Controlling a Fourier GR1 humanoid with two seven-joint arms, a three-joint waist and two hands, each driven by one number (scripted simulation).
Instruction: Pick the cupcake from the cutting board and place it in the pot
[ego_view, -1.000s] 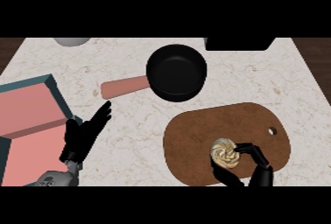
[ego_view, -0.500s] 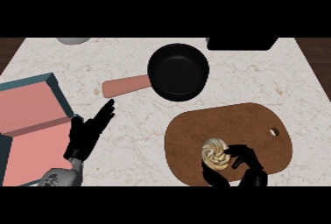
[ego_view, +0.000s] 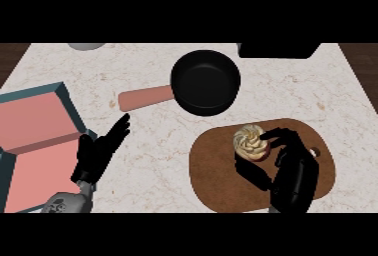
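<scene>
The right hand (ego_view: 294, 162) has its fingers (ego_view: 277, 134) curled round the cupcake (ego_view: 249, 141), clamped on its side so the frosting swirl faces up and stays clean. The cupcake sits over the far edge of the board (ego_view: 218, 190). No shadow on the wood beneath shows whether it is raised, so I cannot be sure. The pot (ego_view: 206, 82) lies just beyond on the table (ego_view: 155, 170), mouth open, its pink handle (ego_view: 144, 98) pointing left, out of the approach path. The left hand (ego_view: 100, 150) rests with fingers straight and apart, beside a pink tray (ego_view: 33, 125), well away from the work.
</scene>
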